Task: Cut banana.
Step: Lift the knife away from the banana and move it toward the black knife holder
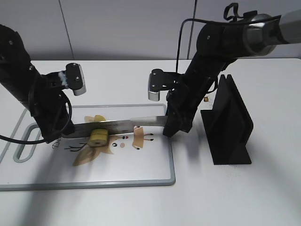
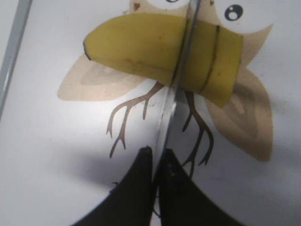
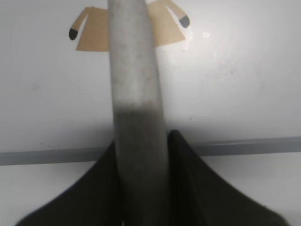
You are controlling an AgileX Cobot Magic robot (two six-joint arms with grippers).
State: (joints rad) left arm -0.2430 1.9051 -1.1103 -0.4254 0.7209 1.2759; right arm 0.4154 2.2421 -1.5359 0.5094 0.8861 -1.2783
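Note:
A yellow banana lies on the white cutting board with a cartoon print. A knife lies level across it, blade pressed into the banana. My right gripper is shut on the knife's handle at the board's right edge. My left gripper is shut on the blade's far end. In the left wrist view the blade stands edge-on in the banana, running back between my shut jaws. A second cut line shows to the right of the blade. The right wrist view shows my jaws round the handle.
A black knife stand stands on the table right of the board, close to my right arm. The board's grey rim runs under my right gripper. Its handle slot is at the left, beside my left arm.

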